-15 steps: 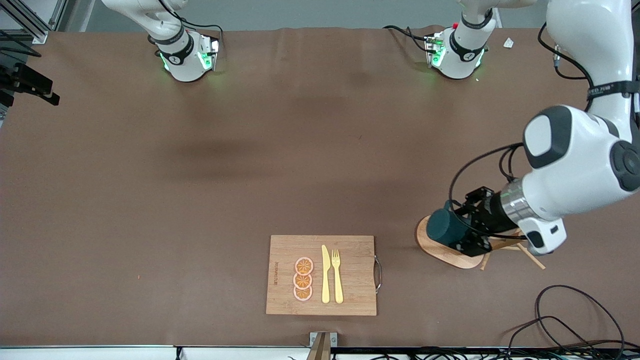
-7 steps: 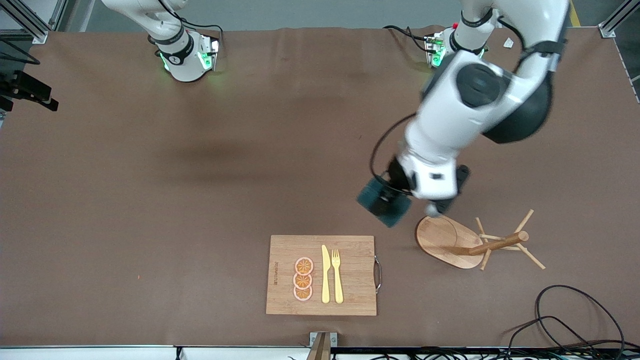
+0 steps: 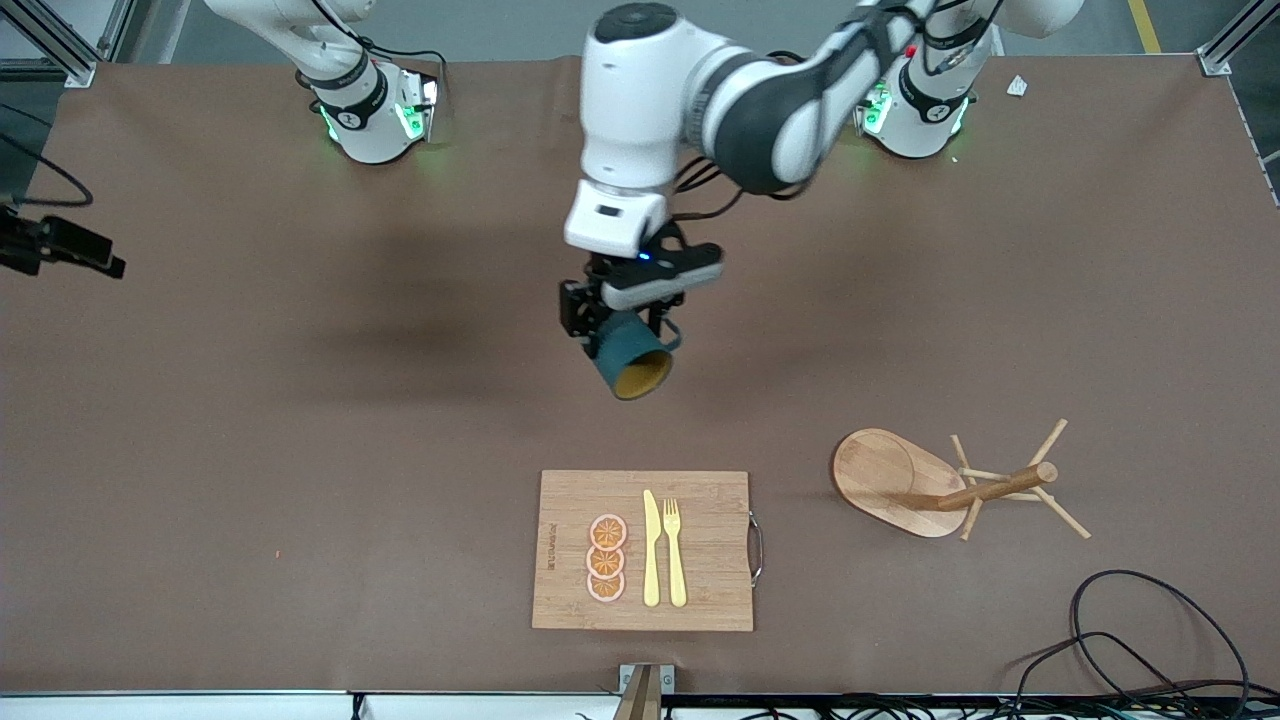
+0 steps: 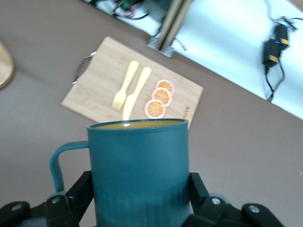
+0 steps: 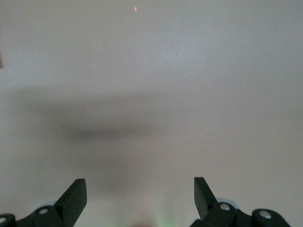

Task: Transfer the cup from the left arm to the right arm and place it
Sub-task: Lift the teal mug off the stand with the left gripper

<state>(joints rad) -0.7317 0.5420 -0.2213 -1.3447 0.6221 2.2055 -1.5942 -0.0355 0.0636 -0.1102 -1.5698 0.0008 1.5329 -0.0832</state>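
Left end effector (image 3: 622,318): up in the air over the middle of the bench (image 3: 200,420), fingers clamped on the cup's ribbed base from both sides.
Cup (image 3: 628,357): dark teal, gripped and tipped so its yellow-brown mouth faces the front camera; loop handle sticks out to one side of the fingers (image 4: 75,196) in the left wrist view.
Cutting board (image 3: 643,550): on the bench below the held cup and nearer the front camera, carrying three orange slices (image 3: 606,558), a yellow knife (image 3: 651,548) and a yellow fork (image 3: 675,551).
Peg rack (image 3: 950,484): lying on the bench well apart from the left end effector, toward the left arm's end.
Right end effector (image 5: 140,196): coming down, fingers spread wide apart over bare brown bench, nothing between them.
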